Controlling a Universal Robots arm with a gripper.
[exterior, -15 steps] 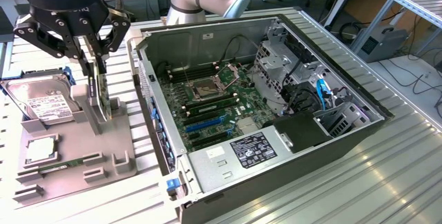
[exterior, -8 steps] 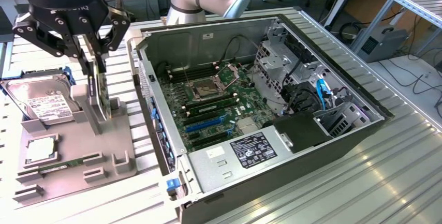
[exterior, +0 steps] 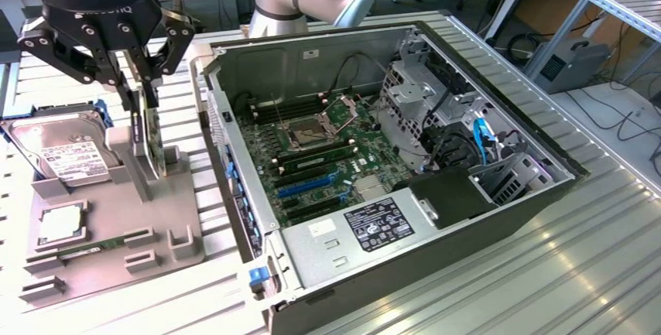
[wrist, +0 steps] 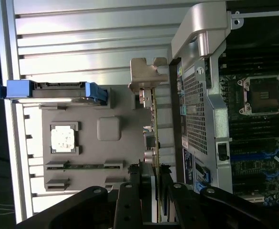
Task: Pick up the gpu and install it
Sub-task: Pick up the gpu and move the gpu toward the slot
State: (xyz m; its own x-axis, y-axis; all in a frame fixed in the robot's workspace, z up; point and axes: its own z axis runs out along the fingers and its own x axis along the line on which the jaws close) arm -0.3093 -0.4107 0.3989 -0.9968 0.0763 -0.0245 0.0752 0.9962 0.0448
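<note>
Gripper (exterior: pixel 138 101) closed on gpu (exterior: pixel 155 145) just below. It stands on edge in holder (exterior: pixel 155 215), leaving me its top edge. Case (exterior: pixel 309 52) lies open alongside.

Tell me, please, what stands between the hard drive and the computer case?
The gpu, on edge in the grey holder, with the gripper at its top; the exterior view shows it.

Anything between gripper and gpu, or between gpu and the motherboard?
Nothing between the gripper and the gpu: it is right at the upright card's top edge. Toward the motherboard, only the open case's side wall stands between.
</note>
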